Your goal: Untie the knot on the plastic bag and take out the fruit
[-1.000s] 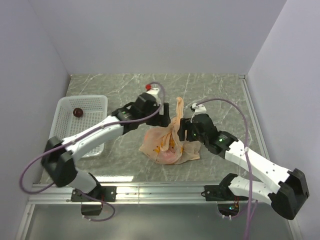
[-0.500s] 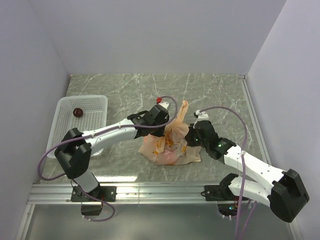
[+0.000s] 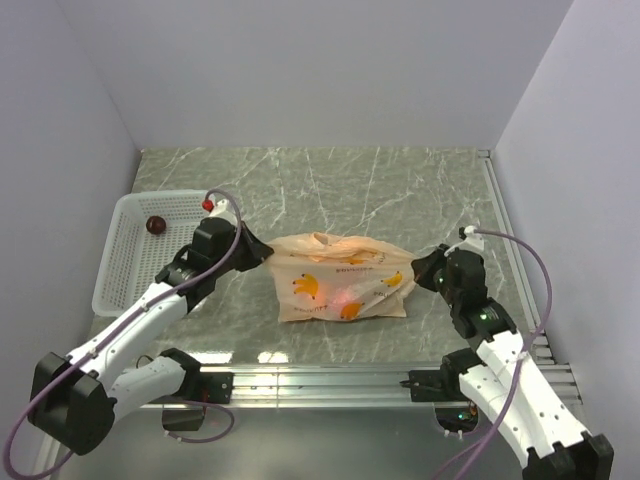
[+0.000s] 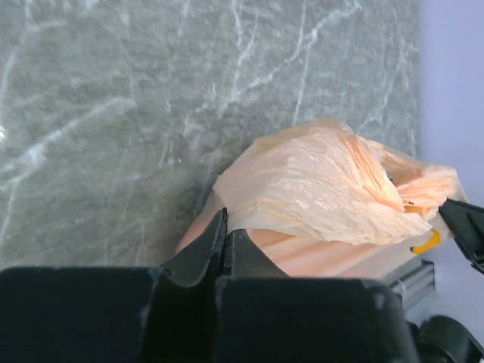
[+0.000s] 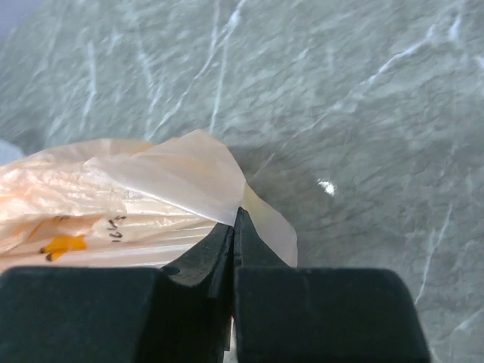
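My left fingers (image 4: 224, 243) are pinched shut on one end of the plastic bag (image 3: 340, 280). My right fingers (image 5: 234, 231) are pinched shut on the other end. The bag hangs above the bench (image 3: 400, 190) between them, pulled out wide. I can see a red glow of fruit (image 3: 346, 297) through the thin plastic. One dark round fruit (image 3: 155, 225) sits in the white basket (image 3: 170, 196) at the left. I cannot make out the knot from here. I think I am at the opening step. Next I should find the bag's mouth, let one side go, and reach in for the fruit without tearing the plastic.
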